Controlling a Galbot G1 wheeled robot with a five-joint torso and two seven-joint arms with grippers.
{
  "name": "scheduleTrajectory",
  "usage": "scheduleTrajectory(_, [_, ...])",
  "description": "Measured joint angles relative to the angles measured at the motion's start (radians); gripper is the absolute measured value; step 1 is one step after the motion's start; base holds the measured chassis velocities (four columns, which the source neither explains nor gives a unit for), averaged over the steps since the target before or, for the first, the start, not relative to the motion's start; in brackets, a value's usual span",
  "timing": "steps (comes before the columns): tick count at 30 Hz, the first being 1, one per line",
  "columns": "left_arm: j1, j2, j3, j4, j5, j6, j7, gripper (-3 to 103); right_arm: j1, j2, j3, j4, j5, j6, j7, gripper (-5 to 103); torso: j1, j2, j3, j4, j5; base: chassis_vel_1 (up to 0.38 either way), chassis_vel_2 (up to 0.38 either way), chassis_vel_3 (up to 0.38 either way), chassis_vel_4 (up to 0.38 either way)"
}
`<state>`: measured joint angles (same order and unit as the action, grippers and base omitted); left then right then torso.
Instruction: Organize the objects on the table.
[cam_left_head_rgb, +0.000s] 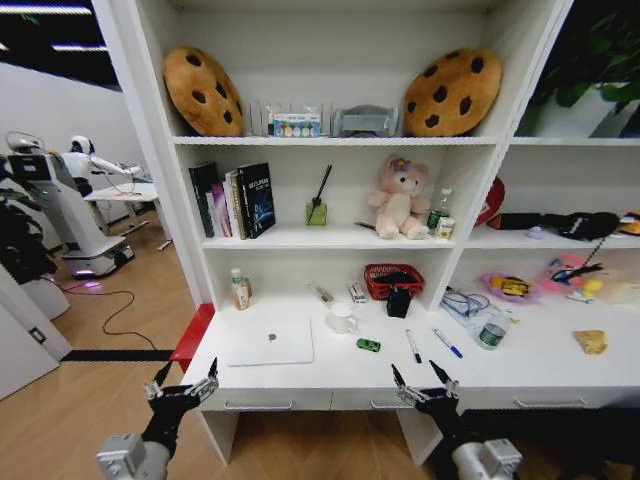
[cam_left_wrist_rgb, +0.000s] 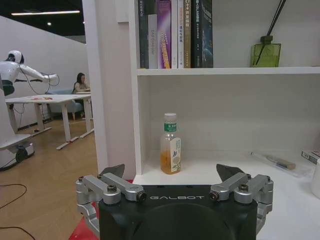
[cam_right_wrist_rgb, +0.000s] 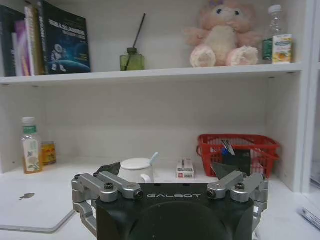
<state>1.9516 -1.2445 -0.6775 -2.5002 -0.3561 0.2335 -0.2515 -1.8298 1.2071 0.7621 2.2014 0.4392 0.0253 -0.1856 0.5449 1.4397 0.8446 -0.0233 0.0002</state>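
The laptop (cam_left_head_rgb: 271, 342) is lying flat and closed on the white table (cam_left_head_rgb: 300, 375), just past my left gripper (cam_left_head_rgb: 182, 385) and a bit toward my right side. The white mug (cam_left_head_rgb: 341, 318) is sitting between my two grippers, farther back, with the tiny green gadget (cam_left_head_rgb: 368, 345) just beside it and nearer to me. A black pen (cam_left_head_rgb: 413, 346) and a blue pen (cam_left_head_rgb: 447, 343) are lying just beyond my right gripper (cam_left_head_rgb: 424, 384). The black pen cup (cam_left_head_rgb: 399, 302) is standing behind the pens, touching the front of a red basket (cam_left_head_rgb: 393, 280). A clear bottle with a green label (cam_left_head_rgb: 491, 333) is sitting further out past my right fingers (cam_left_head_rgb: 437, 371). An orange drink bottle (cam_left_wrist_rgb: 170, 144) is standing at the back, straight ahead of my left fingers (cam_left_wrist_rgb: 113, 170).

I am holding both grippers in the air at the front edge of the table, over the drawers. My fingers are spread wide on both sides, gripping nothing.
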Motion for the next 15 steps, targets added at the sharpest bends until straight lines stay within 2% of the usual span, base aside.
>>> scheduleTrajectory(2, [-0.001,0.001,0.0,0.001,0.0,0.0,0.001,100,0.072,-0.096,0.076,-0.105,0.068,0.018,-0.11,100,0.0,0.0,0.0,0.0,0.0004,0.0,0.0,0.0,0.0])
scheduleTrajectory(3, [-0.001,0.001,0.001,0.002,0.0,0.0,0.001,100,0.105,-0.148,0.1,-0.161,0.095,0.018,-0.137,100,0.0,0.0,0.0,0.0002,0.0001,0.0,0.0,0.0,0.0])
scheduleTrajectory(4, [-0.001,0.001,0.001,0.002,0.0,0.0,0.001,100,0.105,-0.148,0.1,-0.161,0.095,0.018,-0.137,100,0.0,0.0,0.0,0.0002,0.0001,0.0,0.0,0.0,0.0])
scheduleTrajectory(6, [-0.002,0.002,0.002,0.003,0.001,-0.001,0.001,100,0.179,-0.265,0.114,-0.295,0.141,0.026,-0.196,100,0.0,0.0,0.0,0.0,0.0005,0.0,0.0,0.0,0.0])
scheduleTrajectory(7, [-0.002,0.002,0.002,0.003,0.001,-0.001,0.001,100,0.179,-0.265,0.114,-0.295,0.141,0.026,-0.196,100,0.0,0.0,0.0,0.0,0.0005,0.0,0.0,0.0,0.0])
scheduleTrajectory(9, [-0.003,0.003,0.002,0.004,0.001,-0.002,0.001,100,0.269,-0.358,0.08,-0.403,0.186,0.043,-0.298,100,0.0,0.0,0.0,0.0002,-0.0002,0.0,0.0,0.0,0.0])
scheduleTrajectory(10, [-0.003,0.003,0.002,0.004,0.001,-0.002,0.001,100,0.269,-0.358,0.08,-0.403,0.186,0.043,-0.298,100,0.0,0.0,0.0,0.0002,-0.0002,0.0,0.0,0.0,0.0])
scheduleTrajectory(13, [-0.004,0.003,0.003,0.005,0.001,-0.002,0.001,100,0.42,-0.423,-0.039,-0.562,0.215,0.04,-0.455,100,0.0,0.0,0.0,0.0002,-0.0002,0.0,0.0,0.0,0.0])
scheduleTrajectory(14, [-0.004,0.003,0.003,0.005,0.001,-0.002,0.001,100,0.42,-0.423,-0.039,-0.562,0.215,0.04,-0.455,100,0.0,0.0,0.0,0.0002,-0.0002,0.0,0.0,0.0,0.0])
scheduleTrajectory(15, [-0.004,0.004,0.003,0.006,0.001,-0.002,0.001,100,0.47,-0.43,-0.091,-0.612,0.209,0.04,-0.491,100,0.0,0.0,0.0,0.0002,0.0,0.0,0.0,0.0,0.0])
